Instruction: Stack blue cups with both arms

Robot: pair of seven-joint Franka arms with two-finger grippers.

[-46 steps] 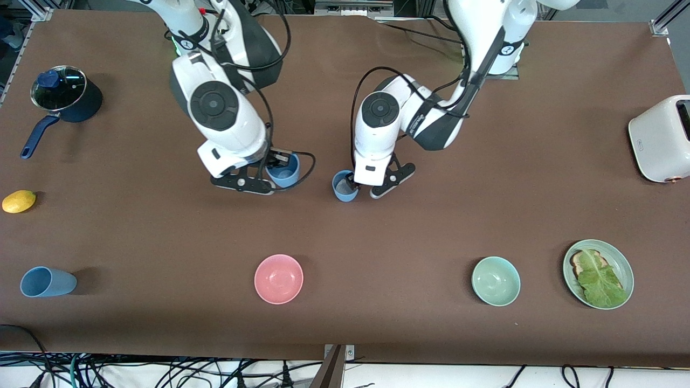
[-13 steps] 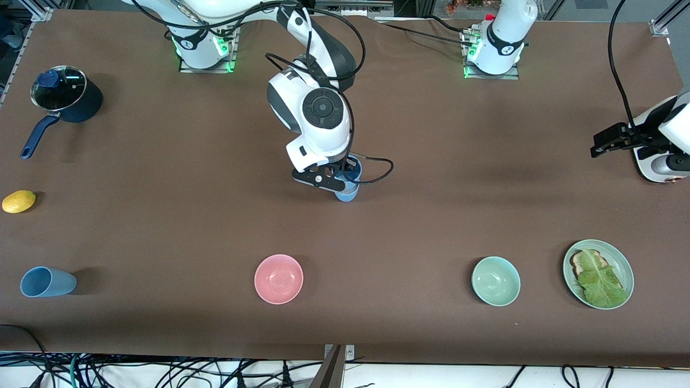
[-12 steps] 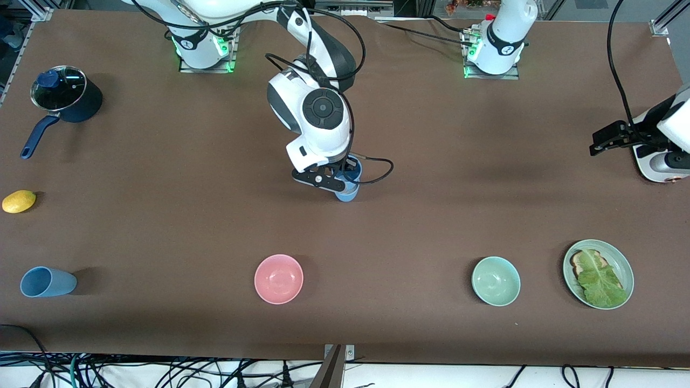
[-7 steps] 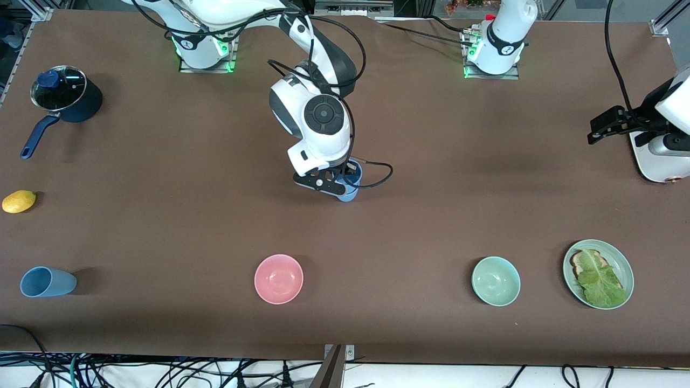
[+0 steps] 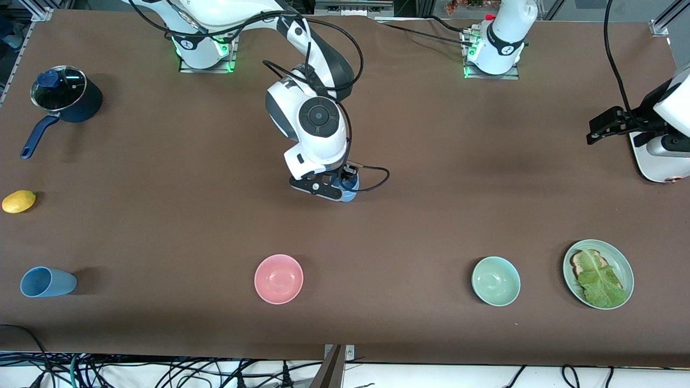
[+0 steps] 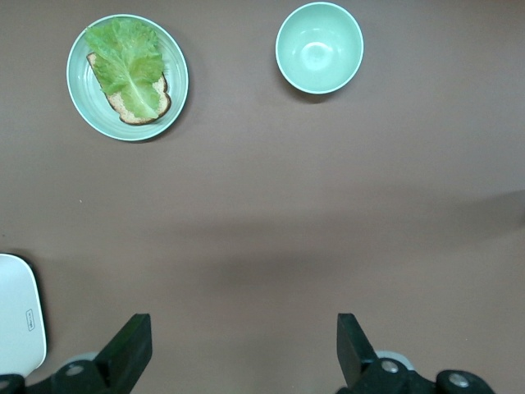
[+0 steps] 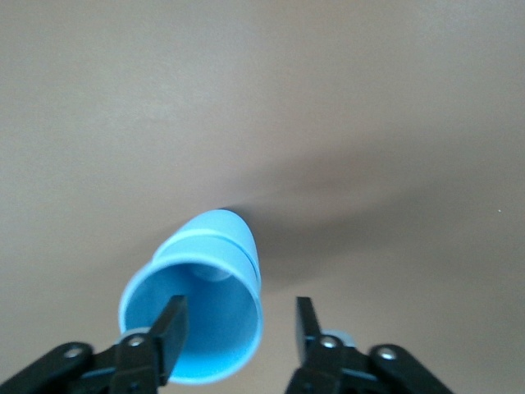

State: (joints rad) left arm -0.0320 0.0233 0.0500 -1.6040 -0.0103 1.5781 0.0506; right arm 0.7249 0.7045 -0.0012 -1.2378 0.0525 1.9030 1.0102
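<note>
Two blue cups (image 5: 350, 192) stand nested near the table's middle; in the right wrist view the upper cup (image 7: 205, 312) sits inside the lower one. My right gripper (image 5: 337, 186) is at their rim and open (image 7: 239, 312). One finger (image 7: 168, 328) hangs inside the upper cup, while the other one stands outside, apart from the wall. A third blue cup (image 5: 46, 282) lies on its side at the right arm's end, close to the front camera. My left gripper (image 5: 598, 132) hovers open beside the toaster, nothing between its fingers (image 6: 242, 328).
A white toaster (image 5: 655, 161) (image 6: 16, 320) stands at the left arm's end. A plate (image 5: 627, 269) (image 6: 176, 107) with toast and lettuce, a green bowl (image 5: 496, 281) (image 6: 319, 47) and a pink bowl (image 5: 278, 278) line the front. A navy saucepan (image 5: 67, 99) and a yellow fruit (image 5: 19, 201) sit at the right arm's end.
The right gripper has come down with the upper cup into the lower one, and its jaws have opened off it. The left arm has moved up and over to the toaster.
</note>
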